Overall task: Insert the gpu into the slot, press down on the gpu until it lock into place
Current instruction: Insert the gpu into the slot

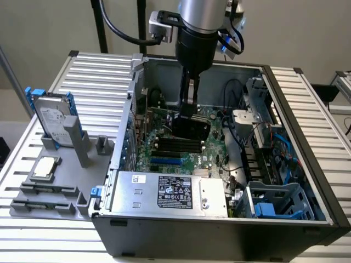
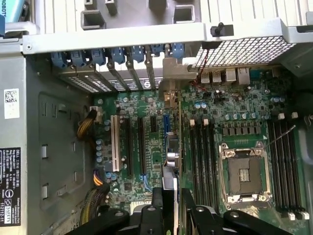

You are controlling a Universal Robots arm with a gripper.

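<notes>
robot arm's end effector point(image 1: 189, 112) reaches into an open pc case point(image 1: 219, 235) on the worktop point(image 1: 329, 137), clamped on the gpu point(image 1: 192, 127), w/ the card upright on edge over the motherboard point(image 1: 214, 148). the blue slot point(image 1: 166, 161) lies just beside it, toward the near silver psu point(image 1: 137, 192); contact btwn them unclear.

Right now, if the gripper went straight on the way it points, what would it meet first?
Pointing down, the gripper holds the gpu, whose lower edge would likely touch the motherboard first, near the blue slot; exact alignment is unclear.
</notes>
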